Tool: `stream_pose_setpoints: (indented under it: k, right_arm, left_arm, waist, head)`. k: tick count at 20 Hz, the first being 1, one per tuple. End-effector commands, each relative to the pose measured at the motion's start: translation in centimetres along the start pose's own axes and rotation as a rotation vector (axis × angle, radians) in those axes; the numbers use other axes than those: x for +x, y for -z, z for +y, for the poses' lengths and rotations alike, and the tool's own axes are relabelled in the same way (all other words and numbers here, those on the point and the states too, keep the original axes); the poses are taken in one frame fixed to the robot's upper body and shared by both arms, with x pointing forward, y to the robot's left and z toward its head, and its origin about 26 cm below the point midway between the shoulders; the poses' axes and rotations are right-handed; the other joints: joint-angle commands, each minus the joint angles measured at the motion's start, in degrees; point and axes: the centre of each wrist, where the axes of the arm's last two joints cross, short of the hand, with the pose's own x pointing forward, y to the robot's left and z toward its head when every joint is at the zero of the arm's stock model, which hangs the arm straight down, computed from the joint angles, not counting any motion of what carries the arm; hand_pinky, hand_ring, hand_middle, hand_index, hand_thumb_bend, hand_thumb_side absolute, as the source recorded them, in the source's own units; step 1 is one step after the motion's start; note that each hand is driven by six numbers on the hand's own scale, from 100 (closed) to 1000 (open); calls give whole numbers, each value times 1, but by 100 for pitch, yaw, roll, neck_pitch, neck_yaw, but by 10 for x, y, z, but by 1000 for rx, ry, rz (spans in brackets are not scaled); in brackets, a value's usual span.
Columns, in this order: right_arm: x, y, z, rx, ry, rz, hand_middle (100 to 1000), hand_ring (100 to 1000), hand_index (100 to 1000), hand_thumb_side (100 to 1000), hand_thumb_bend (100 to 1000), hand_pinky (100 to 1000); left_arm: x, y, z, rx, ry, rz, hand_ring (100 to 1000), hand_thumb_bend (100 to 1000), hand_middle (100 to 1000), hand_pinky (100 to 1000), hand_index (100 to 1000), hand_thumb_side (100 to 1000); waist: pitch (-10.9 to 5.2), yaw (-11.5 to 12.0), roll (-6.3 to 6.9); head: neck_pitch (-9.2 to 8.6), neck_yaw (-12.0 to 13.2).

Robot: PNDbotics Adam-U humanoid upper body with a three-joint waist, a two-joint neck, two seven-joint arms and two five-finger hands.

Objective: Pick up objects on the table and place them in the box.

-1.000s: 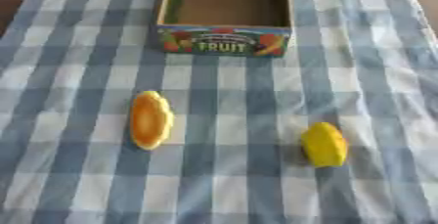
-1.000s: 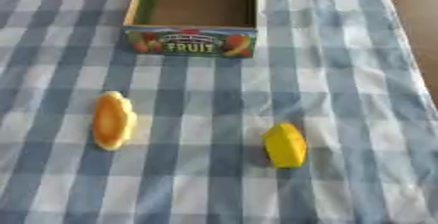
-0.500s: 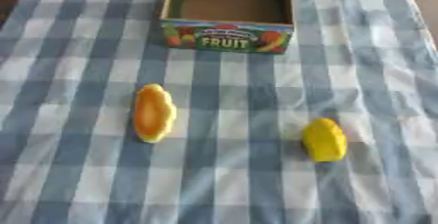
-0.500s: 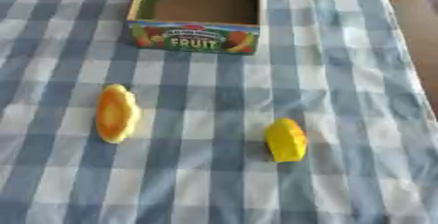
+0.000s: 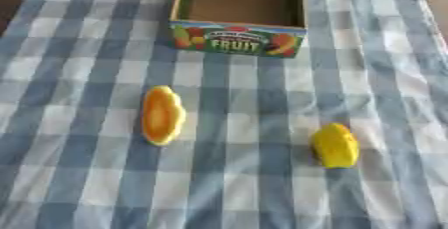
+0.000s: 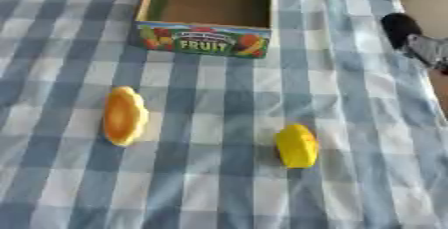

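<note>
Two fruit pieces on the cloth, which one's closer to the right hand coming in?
The all-yellow piece, on the right side of the checked cloth. The orange-centred piece lies on the left, farther from the right hand entering at the right edge.

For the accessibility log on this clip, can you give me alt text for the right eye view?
Two pieces of toy fruit lie apart on a blue and white checked tablecloth: an orange and yellow piece on the left and a yellow piece on the right. Beyond them stands an open, empty cardboard box marked FRUIT. A black and silver part of the robot's right hand enters at the right edge.
</note>
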Motion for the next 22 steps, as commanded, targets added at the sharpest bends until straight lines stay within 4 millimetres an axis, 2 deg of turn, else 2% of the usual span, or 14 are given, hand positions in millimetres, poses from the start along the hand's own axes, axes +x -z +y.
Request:
stream_pose_setpoints:
  k: [1, 6, 14, 15, 16, 19, 22]
  right_arm:
    - [5, 5, -5, 83, -30, -24, 822, 974, 892, 682, 100, 864]
    - [9, 11, 9, 172, 23, -21, 823, 991, 892, 736, 100, 863]
    - [16, 24, 25, 265, 66, -17, 834, 1000, 904, 754, 100, 867]
    - [17, 26, 27, 276, 71, -16, 834, 1000, 906, 687, 100, 868]
    - [17, 27, 29, 285, 77, -13, 835, 1000, 908, 740, 100, 868]
    - [19, 28, 37, 310, 100, -8, 837, 1000, 912, 719, 100, 869]
    - [20, 28, 44, 329, 119, -14, 827, 1000, 910, 599, 100, 873]
  left_arm:
    - [4, 6, 2, -21, 0, -29, 879, 260, 819, 781, 850, 311]
    - [4, 6, 0, -28, -11, -26, 880, 261, 820, 781, 850, 316]
    - [5, 5, -2, -42, -26, -20, 881, 252, 820, 781, 849, 317]
    - [5, 5, -3, -43, -29, -19, 882, 263, 820, 780, 849, 308]
    - [5, 5, -3, -44, -31, -19, 882, 251, 821, 780, 849, 318]
    - [5, 4, -4, -49, -36, -14, 883, 246, 821, 780, 849, 322]
    - [5, 4, -4, -52, -38, -12, 883, 245, 821, 780, 849, 322]
  waist:
    - [-136, 16, -1]
    - [-144, 55, -12]
    - [-161, 87, -15]
    - [-161, 90, -12]
    - [-159, 93, -10]
    - [-157, 90, -6]
    - [-162, 81, -5]
  head:
    - [-49, -41]
    - [-21, -59]
    - [22, -106]
    - [26, -113]
    - [31, -117]
    - [46, -120]
    - [68, -118]
